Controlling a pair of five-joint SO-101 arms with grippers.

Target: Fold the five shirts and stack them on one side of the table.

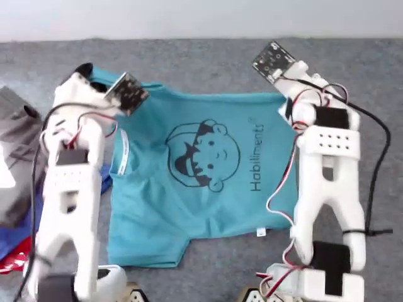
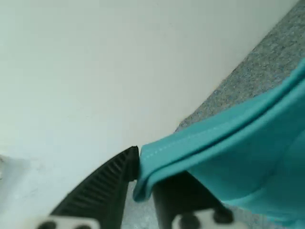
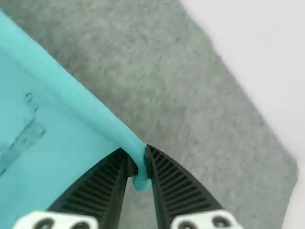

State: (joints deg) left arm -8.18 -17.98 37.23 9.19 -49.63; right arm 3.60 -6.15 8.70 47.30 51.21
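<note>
Left tool [image 2: 143, 171] and right tool [image 3: 138, 168] pinch the teal shirt [image 1: 201, 201] at its 12 o'clock edge. The fold is starting, and next it likely goes evenly toward 6.

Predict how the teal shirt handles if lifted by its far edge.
Likely floppy: the teal shirt lies wrinkled, and its hem folds over in the left gripper. Probably light: the right gripper holds it by a thin pinch.

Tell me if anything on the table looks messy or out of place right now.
The teal shirt is not flat: its near left part is creased but the near sleeve is spread out. The left gripper and right gripper pinch its far edge. Other clothes lie heaped at the table's left edge.
</note>
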